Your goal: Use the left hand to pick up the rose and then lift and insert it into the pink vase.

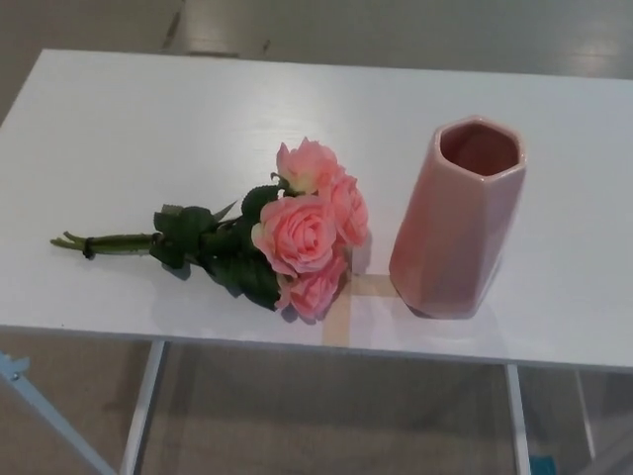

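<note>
Neither hand shows in the head view, so whether their fingers are spread or pressed together cannot be told. The step in hand is the first one, reaching for the rose (297, 233), which lies flat on the white desk (119, 119), untouched.

To do it well, the left hand should come in from the stem side, since the bare stems (104, 242) point toward the robot's left and are bound by a dark band near their tips. A grip on the stems just short of the leaves (213, 247) looks safest: it keeps the fingers off the soft blooms and leaves the stem ends free to enter the vase first. The bunch then has to be swung upright, stems down, before it is lowered into the opening.

The rose is really a small bunch of pink blooms with dark green leaves, the heads lying near the pink vase (457, 220) but apart from it. The vase stands upright to the right, faceted, glossy, with an open mouth, near the desk's front edge. A strip of tan tape (348, 302) lies between them
</note>
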{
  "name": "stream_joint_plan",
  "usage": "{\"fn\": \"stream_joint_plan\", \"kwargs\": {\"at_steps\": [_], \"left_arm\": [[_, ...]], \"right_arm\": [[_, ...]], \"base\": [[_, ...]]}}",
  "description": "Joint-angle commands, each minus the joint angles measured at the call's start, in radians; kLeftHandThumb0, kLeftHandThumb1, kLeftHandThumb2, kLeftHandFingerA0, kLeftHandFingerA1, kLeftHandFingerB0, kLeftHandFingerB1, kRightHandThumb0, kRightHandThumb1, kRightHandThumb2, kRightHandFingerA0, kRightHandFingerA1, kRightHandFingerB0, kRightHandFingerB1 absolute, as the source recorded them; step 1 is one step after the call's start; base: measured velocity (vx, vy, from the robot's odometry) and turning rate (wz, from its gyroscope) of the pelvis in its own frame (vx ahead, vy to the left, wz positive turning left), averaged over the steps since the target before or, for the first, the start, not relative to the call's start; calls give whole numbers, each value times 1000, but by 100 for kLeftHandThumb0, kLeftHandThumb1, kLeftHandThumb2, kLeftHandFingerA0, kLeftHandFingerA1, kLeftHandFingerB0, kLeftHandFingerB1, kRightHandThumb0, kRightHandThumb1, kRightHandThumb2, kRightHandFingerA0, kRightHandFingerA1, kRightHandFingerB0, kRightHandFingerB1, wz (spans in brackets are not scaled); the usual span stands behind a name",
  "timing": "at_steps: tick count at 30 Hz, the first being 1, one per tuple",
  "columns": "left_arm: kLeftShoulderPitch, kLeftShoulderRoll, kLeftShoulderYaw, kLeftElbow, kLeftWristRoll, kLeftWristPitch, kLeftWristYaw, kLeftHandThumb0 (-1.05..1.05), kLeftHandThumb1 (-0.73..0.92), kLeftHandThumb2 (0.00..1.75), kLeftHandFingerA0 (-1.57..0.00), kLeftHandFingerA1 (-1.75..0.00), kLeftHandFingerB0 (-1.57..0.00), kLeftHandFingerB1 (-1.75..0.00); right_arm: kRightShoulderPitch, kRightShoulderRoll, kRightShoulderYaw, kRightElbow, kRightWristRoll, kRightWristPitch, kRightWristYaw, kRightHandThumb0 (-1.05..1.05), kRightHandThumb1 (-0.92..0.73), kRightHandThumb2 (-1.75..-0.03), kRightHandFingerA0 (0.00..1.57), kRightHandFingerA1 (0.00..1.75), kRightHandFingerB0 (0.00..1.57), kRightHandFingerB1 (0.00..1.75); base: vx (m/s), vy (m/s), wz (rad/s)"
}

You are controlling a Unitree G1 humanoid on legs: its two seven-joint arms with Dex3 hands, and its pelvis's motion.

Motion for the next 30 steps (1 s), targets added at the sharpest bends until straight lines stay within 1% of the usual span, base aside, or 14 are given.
{"fn": "stream_joint_plan", "kwargs": {"at_steps": [1, 12, 13, 14, 15, 16, 17, 18, 19, 21, 23, 26, 28, 30], "left_arm": [[0, 9, -4, 26, -6, -35, -8, -38, 61, 59, -49, -37, -38, -34], [18, -1, 18, 15, -31, -94, -34, -38, 57, 57, -42, -35, -36, -33], [39, -1, 22, -35, -55, -128, -107, -41, 53, 56, -30, -33, -33, -33], [46, 1, 26, -50, -67, -142, -142, -23, 35, 90, -12, -52, -12, -50], [63, 12, 32, -89, -93, -164, -219, -25, 33, 88, -8, -50, -8, -48], [70, 17, 32, -105, -101, -171, -247, -25, 33, 88, -8, -50, -8, -48], [89, 27, 33, -149, -122, -178, -304, -44, 48, 55, -17, -31, -22, -29], [106, 33, 33, -190, -139, -177, -347, -44, 48, 55, -17, -31, -22, -29], [175, 68, 13, -351, -187, -171, -480, -27, 29, 85, -1, -49, 0, -46], [243, 110, -12, -505, -234, -144, -602, -53, 38, 63, -6, -33, -11, -32], [300, 166, -48, -640, -265, -122, -705, -28, 26, 83, -1, -49, 0, -46], [342, 243, -89, -765, -307, -93, -836, -28, 26, 83, -1, -49, 0, -46], [379, 300, -114, -881, -351, -57, -913, -49, 40, 62, -14, -35, -19, -34], [418, 336, -119, -979, -399, -45, -947, -25, 27, 84, -7, -51, -6, -48]], "right_arm": [[7, -10, 2, 18, 4, -26, -1, -32, -65, -59, 60, 42, 55, 39], [3, -10, 3, 22, 8, -32, -1, -31, -65, -59, 60, 42, 55, 39], [3, -13, 9, 25, 1, -31, 1, -32, -65, -59, 60, 42, 55, 39], [2, -14, 11, 25, 0, -30, 2, -32, -65, -59, 60, 42, 55, 39], [-1, -15, 14, 26, -2, -27, 1, -32, -65, -59, 60, 42, 56, 40], [-2, -15, 15, 26, -3, -26, 1, -32, -65, -59, 60, 42, 56, 40], [-5, -17, 18, 26, -6, -23, -1, -32, -65, -59, 60, 42, 55, 40], [-7, -18, 21, 26, -8, -22, -2, -32, -65, -59, 60, 42, 55, 40], [-8, -19, 28, 27, -15, -21, -5, -32, -65, -59, 60, 42, 55, 40], [-9, -20, 31, 27, -17, -20, -9, -32, -65, -59, 61, 42, 54, 39], [-10, -23, 35, 26, -19, -21, -13, -32, -65, -59, 61, 42, 54, 39], [-8, -24, 41, 25, -24, -22, -16, -32, -65, -59, 61, 42, 54, 39], [-7, -26, 40, 27, -21, -24, -10, -33, -65, -59, 62, 42, 54, 39], [-9, -26, 41, 27, -22, -24, -9, -34, -65, -59, 61, 42, 54, 39]], "base": [[0, 0, 0], [0, 0, 0], [0, 0, 0], [0, 0, 0], [0, 0, 0], [0, 0, 0], [0, 0, 0], [0, 0, 0], [0, 0, 0], [0, 0, 0], [0, 0, 0], [0, 0, 0], [0, 0, 0], [0, 0, 0]]}}
